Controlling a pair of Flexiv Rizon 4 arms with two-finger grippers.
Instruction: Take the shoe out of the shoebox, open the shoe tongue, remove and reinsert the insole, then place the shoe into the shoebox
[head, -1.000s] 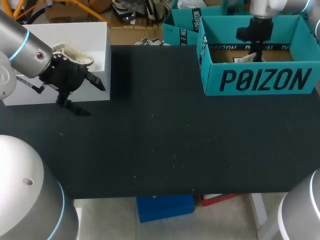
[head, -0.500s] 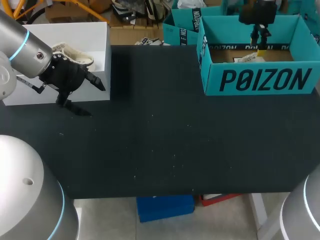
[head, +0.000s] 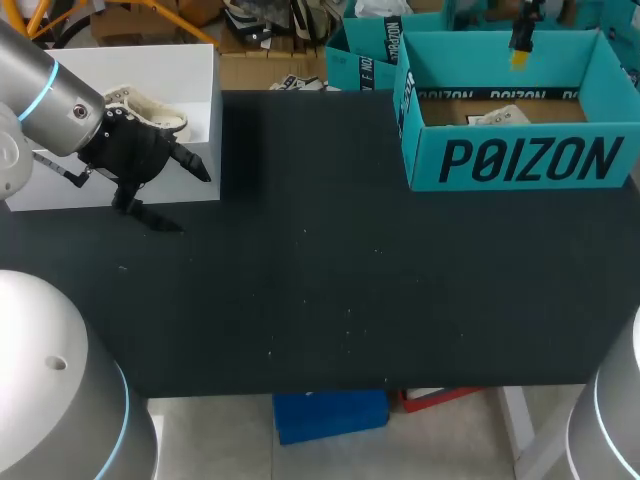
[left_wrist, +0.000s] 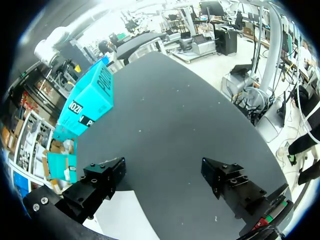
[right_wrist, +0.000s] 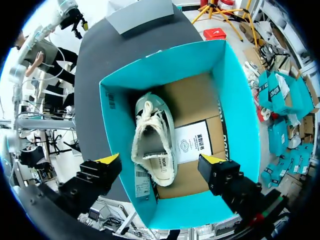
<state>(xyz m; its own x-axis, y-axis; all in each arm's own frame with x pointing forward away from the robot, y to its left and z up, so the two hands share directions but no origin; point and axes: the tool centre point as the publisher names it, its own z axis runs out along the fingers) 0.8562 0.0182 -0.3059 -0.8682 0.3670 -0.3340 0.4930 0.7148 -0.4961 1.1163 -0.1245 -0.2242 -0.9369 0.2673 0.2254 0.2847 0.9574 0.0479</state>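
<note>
Off-white low shoe (right_wrist: 152, 145), opening upward, inside the teal shoebox (right_wrist: 239, 117)

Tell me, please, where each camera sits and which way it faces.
Head view: above and behind, looking down on the table; left arm at left, right gripper above the shoebox.
Left wrist view: on the left arm, looking across the table; open left gripper shows.
Right wrist view: above the shoebox, looking down at the shoe; open right gripper shows.
Shared: all show the shoebox.
</note>
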